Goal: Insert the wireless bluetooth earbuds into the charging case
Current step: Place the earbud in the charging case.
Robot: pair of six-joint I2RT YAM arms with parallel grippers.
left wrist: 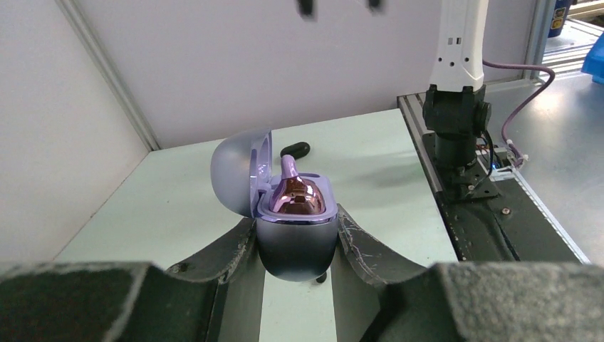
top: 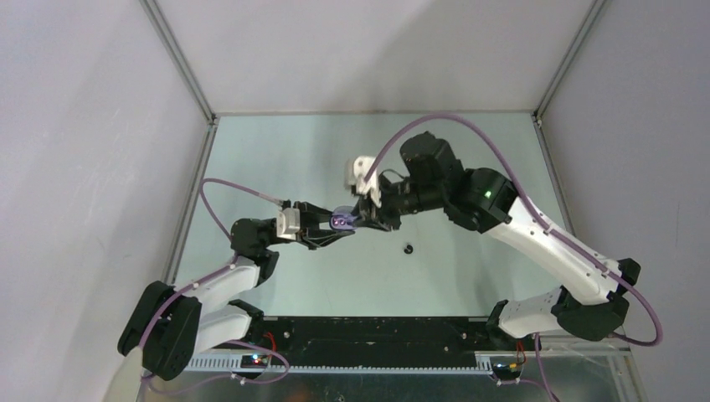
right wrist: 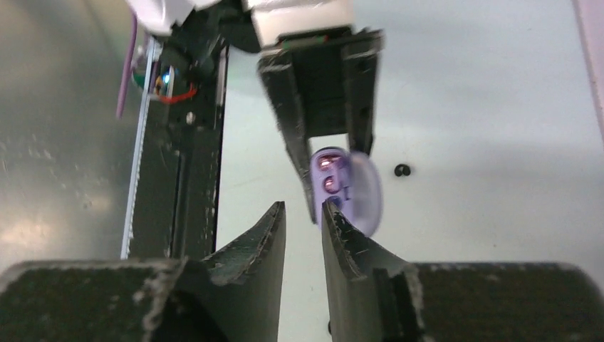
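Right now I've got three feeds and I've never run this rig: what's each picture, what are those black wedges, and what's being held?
The overhead view shows two robot arms over a pale table. The other two views come from cameras on each wrist; the black wedges are that arm's own fingers. The left gripper is clamped on the open purple charging case, a glossy purple earbud sitting in it. The right gripper, jaws slightly apart and holding nothing, sits above the case. One black earbud lies loose on the table.
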